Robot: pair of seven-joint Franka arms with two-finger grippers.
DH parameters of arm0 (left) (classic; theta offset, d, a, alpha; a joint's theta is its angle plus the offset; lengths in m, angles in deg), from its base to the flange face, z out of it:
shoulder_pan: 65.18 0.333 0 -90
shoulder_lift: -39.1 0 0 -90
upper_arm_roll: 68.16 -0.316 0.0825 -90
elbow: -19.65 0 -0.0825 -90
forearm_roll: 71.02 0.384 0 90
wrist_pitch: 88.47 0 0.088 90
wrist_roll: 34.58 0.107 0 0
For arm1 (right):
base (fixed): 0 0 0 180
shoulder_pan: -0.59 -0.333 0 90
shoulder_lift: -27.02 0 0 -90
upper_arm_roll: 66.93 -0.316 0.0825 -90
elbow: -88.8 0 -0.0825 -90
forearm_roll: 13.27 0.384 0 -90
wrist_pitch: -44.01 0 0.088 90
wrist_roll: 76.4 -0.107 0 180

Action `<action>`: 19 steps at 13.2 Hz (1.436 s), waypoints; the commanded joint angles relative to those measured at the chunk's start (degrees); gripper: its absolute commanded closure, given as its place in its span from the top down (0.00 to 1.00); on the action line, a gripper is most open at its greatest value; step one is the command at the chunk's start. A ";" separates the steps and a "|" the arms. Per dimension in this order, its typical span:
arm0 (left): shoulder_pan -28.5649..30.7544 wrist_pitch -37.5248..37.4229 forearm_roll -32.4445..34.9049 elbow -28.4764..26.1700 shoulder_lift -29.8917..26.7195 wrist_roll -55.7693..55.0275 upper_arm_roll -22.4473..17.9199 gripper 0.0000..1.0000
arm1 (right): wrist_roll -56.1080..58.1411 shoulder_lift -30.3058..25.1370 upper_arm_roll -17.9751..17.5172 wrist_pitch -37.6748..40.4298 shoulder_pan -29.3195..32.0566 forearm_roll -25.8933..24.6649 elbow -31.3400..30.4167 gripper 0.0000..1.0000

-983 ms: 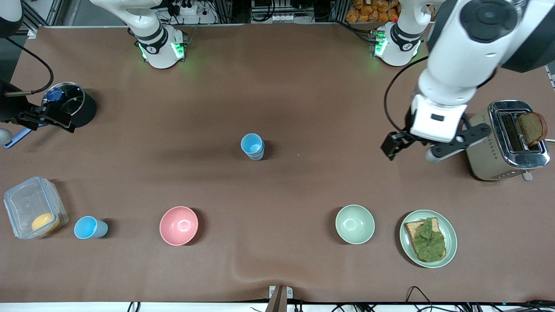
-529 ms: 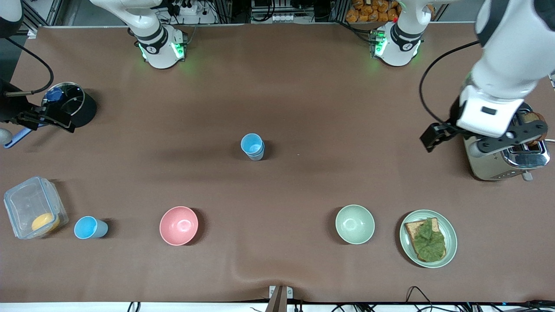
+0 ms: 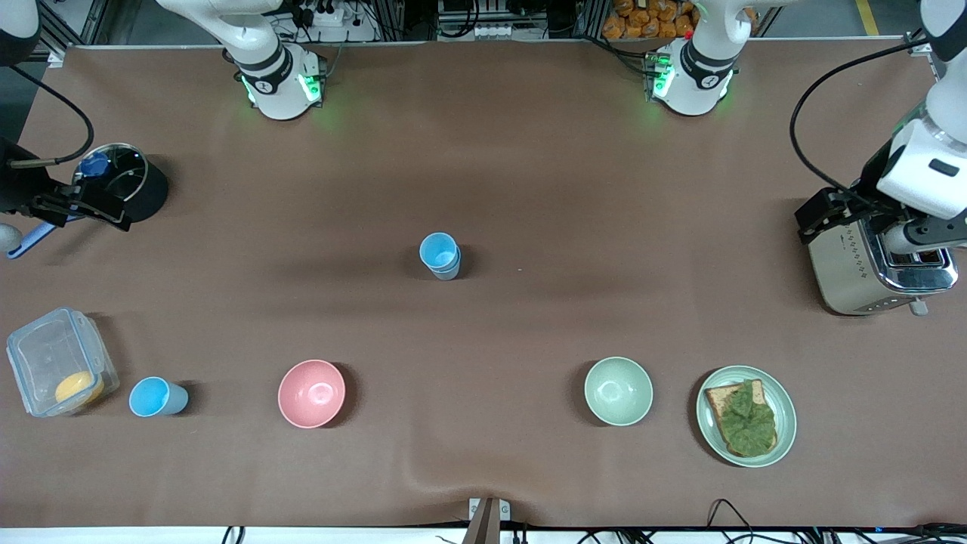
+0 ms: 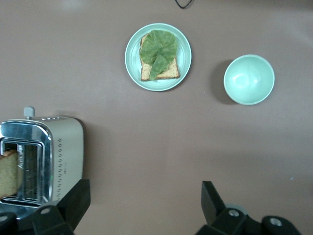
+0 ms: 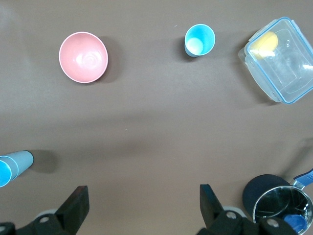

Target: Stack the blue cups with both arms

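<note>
**A:** So, from the front view, where are the blue cups?

**B:** A stacked pair of blue cups (image 3: 440, 255) stands mid-bench, one nested in the other. A single blue cup (image 3: 156, 397) stands nearer the camera at the right arm's end, between the clear container (image 3: 59, 361) and the pink bowl (image 3: 311, 393). The pale green bowl (image 3: 618, 391) and the plate of toast with lettuce (image 3: 746, 415) sit toward the left arm's end.

**A:** And the arms?

**B:** The left end effector (image 3: 869, 221) is over the toaster (image 3: 880, 264). The right end effector (image 3: 72, 208) is over the bench edge beside the dark pot (image 3: 125, 181). Neither holds anything.

**A:** What does the left wrist view give?

**B:** The left end effector (image 4: 142, 205) has its fingers spread wide, nothing between them. Below it lie the toaster (image 4: 41, 159), with a slice of bread (image 4: 8, 174) in a slot, the plate (image 4: 158, 57) and the green bowl (image 4: 249, 79).

**A:** And the right wrist view?

**B:** The right end effector (image 5: 142, 205) is likewise spread wide and empty. It shows the single cup (image 5: 199, 40) between the pink bowl (image 5: 83, 57) and the container (image 5: 279, 59), the stacked pair (image 5: 12, 166) at the frame edge, and the pot (image 5: 276, 200).
</note>
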 commanded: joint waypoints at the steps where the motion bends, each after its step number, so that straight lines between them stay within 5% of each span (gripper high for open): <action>1: -0.32 -0.49 -1.63 -1.38 -1.74 7.83 -2.18 1.00 | -0.32 -0.13 -0.03 0.49 -0.39 -0.90 0.29 1.00; 4: -0.50 -2.68 -7.08 -1.30 -2.00 9.45 -4.81 1.00 | -0.41 -0.13 -0.03 0.49 -0.65 -0.90 0.29 1.00; 19: -0.85 -4.71 -6.30 -0.86 -2.44 1.81 -5.17 1.00 | -0.32 -0.13 -0.03 0.58 -0.65 -0.90 0.29 1.00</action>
